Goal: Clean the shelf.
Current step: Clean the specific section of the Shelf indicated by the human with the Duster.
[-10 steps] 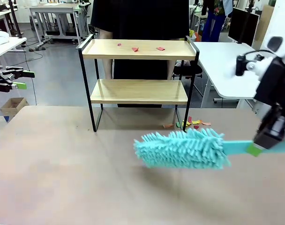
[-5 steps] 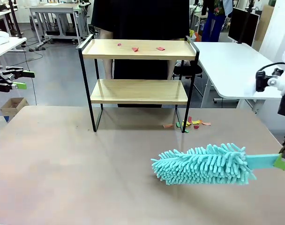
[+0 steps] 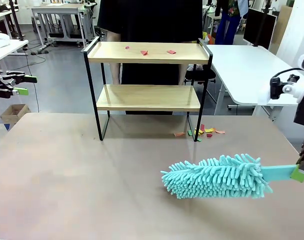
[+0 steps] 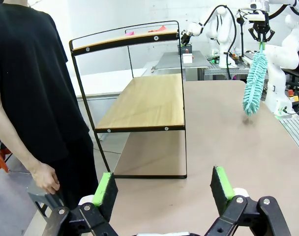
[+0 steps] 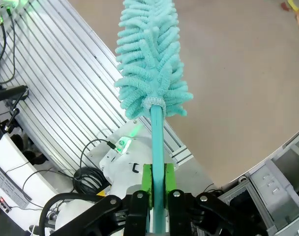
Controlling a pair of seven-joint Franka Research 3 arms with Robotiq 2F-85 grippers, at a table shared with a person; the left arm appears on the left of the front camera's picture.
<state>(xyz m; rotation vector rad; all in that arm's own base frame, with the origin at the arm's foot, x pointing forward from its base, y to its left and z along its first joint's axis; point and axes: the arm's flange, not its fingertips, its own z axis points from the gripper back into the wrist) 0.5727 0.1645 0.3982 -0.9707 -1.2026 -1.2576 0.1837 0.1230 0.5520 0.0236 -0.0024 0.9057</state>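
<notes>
My right end effector clamped on duster handle, head low over counter. Left end effector wide open, empty. Shelf at far side, scraps on top board. I reckon: lift head clear of rail, sweep flat, don't knock frame.

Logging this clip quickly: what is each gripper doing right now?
Left gripper: open, holding nothing.
Right gripper: shut on the handle of the teal duster.
</notes>
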